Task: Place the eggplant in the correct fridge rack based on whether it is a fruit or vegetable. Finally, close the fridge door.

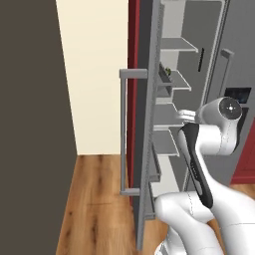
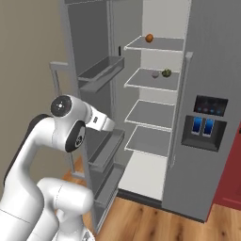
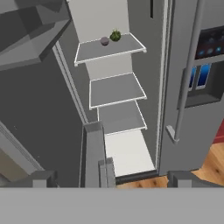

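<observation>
One of two steps appears done: the eggplant is seen on the fridge rack beside the green vegetable, the gripper released and empty, the fridge door left unclosed.

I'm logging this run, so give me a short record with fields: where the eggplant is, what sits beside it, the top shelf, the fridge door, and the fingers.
eggplant: on the fridge rack, second from top
beside it: round green vegetable, close by; contact unclear
top shelf: round orange fruit
fridge door: open
fingers: spread apart, holding nothing
left to do: close the door
</observation>
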You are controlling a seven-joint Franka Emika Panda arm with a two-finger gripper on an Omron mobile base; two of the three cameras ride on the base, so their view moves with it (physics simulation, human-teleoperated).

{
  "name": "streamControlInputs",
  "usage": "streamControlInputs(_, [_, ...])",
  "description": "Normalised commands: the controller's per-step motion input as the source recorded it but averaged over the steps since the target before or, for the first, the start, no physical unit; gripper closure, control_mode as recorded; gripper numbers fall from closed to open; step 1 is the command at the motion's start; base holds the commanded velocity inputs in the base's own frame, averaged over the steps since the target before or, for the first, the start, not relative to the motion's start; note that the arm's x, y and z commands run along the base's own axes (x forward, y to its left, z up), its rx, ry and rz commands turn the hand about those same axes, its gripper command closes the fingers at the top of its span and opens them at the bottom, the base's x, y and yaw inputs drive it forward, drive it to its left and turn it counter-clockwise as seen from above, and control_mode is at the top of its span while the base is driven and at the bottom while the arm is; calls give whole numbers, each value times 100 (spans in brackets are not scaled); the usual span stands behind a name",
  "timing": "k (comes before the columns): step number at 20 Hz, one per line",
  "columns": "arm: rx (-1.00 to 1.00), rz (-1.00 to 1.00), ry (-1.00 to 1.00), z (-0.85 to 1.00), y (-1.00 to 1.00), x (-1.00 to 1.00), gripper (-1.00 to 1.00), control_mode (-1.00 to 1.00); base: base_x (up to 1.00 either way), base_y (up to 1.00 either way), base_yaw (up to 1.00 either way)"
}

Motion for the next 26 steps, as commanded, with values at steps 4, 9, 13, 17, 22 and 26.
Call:
streamControlInputs(4, [0,0,0,0,0,0,-100,100,-22,0,0])
streamControlInputs(9, [0,0,0,0,0,0,-100,-100,0,0,0])
streamControlInputs(13, [0,0,0,0,0,0,-100,-100,0,0,0])
streamControlInputs(17, [0,0,0,0,0,0,-100,-100,0,0,0])
streamControlInputs(22, [0,0,-9,2,11,-55,-100,-100,0,0,0])
streamControlInputs(26, [-2,0,-24,14,58,-97,-100,-100,0,0,0])
